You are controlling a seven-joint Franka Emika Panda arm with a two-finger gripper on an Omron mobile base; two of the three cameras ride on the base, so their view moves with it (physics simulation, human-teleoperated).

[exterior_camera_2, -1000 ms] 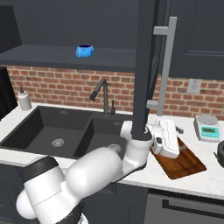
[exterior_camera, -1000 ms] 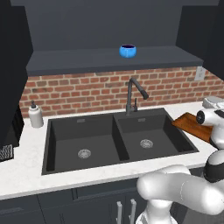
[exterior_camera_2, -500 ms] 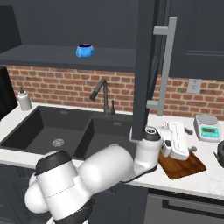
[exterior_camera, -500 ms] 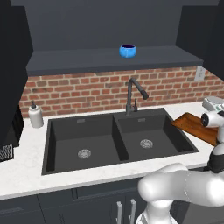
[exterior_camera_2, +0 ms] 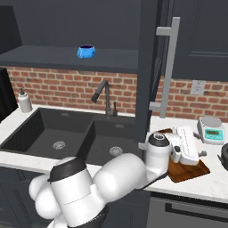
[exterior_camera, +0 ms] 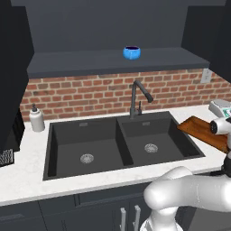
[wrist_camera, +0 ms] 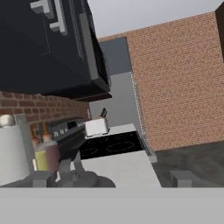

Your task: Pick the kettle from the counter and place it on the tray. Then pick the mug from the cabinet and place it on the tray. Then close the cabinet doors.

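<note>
The dark grey kettle point(wrist_camera: 83, 178) sits low in the hand view, left of centre between the two fingertips, its handle arching up; its edge also shows on the counter point(exterior_camera_2: 209, 183) as the kettle point(exterior_camera_2: 224, 156). My gripper point(wrist_camera: 111, 178) is open and holds nothing. In the right base view the gripper point(exterior_camera_2: 198, 151) hangs over the brown tray point(exterior_camera_2: 189, 170), pointing right toward the kettle. The tray point(exterior_camera: 202, 131) is bare. The blue mug point(exterior_camera: 131, 53) stands on the cabinet shelf point(exterior_camera: 113, 63). One cabinet door point(exterior_camera_2: 149, 67) stands open beside the arm.
A white scale point(exterior_camera_2: 211, 130) sits behind the tray. The black double sink point(exterior_camera: 122, 144) and faucet point(exterior_camera: 136, 97) lie to the left, with a pump bottle point(exterior_camera: 36, 119) beyond. Past the kettle stand a paper towel roll point(wrist_camera: 13, 148), bottles point(wrist_camera: 43, 155) and a stove point(wrist_camera: 109, 146).
The arm has swung right, carrying the hand from the tray's left side across it toward the kettle. The jaws stayed open. Nothing else moved.
</note>
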